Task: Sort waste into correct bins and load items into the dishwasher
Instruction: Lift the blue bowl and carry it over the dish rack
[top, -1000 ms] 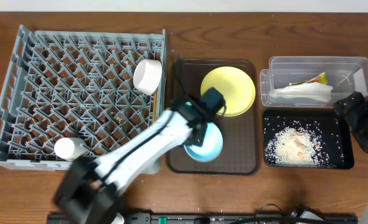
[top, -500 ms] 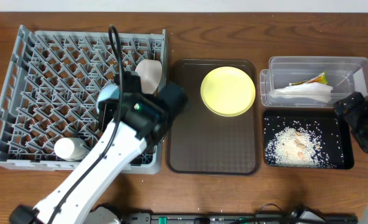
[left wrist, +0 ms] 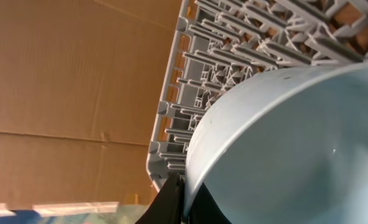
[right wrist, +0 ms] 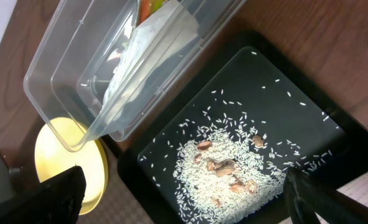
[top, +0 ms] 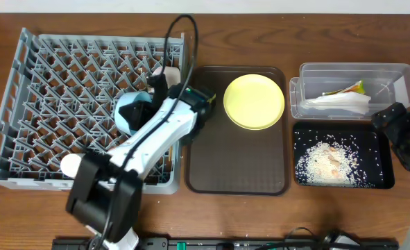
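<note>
Left tool clamps the rim of the light blue bowl, which is tipped on its side over the pegs toward the right edge of the grey dish rack at the left end of the worktop. Right tool hangs with jaws wide apart and empty at the worktop's right edge, just beside the black tray of rice scraps. The yellow plate lies at the far end of the brown tray. The napkin and wrapper sit in the clear tub.
</note>
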Motion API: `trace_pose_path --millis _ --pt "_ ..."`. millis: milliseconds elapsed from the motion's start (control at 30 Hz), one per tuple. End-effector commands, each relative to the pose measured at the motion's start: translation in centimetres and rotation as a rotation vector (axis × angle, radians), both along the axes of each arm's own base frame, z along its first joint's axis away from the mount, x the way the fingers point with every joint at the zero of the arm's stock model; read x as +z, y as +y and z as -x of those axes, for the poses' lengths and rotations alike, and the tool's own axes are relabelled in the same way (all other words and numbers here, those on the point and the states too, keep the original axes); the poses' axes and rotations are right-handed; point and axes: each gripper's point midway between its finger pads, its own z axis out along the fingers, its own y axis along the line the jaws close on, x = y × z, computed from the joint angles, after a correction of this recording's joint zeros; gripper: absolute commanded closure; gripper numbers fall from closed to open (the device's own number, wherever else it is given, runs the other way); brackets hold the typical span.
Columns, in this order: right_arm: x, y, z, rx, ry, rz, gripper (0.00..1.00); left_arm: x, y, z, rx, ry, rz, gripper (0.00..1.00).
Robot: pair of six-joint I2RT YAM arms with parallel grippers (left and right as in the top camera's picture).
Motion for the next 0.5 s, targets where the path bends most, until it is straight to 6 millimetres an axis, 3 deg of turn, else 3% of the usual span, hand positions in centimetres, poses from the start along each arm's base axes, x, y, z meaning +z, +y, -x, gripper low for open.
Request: trace_pose_path --millis 0,233,467 --pt "0.4 0.0 0.0 0.009 -0.014 0.007 0.01 -0.9 0.1 -0.1 0.015 -0.012 -0.04 0.92" --pt "0.4 0.0 0.0 0.009 -0.014 0.007 0.01 -3.8 -1.7 1.7 0.05 0.091 0.064 0.93" --pt "0.4 0.0 0.0 0.009 -0.014 0.007 0.01 -3.4 -3.3 2.8 -0.008 0.154 0.031 0.92"
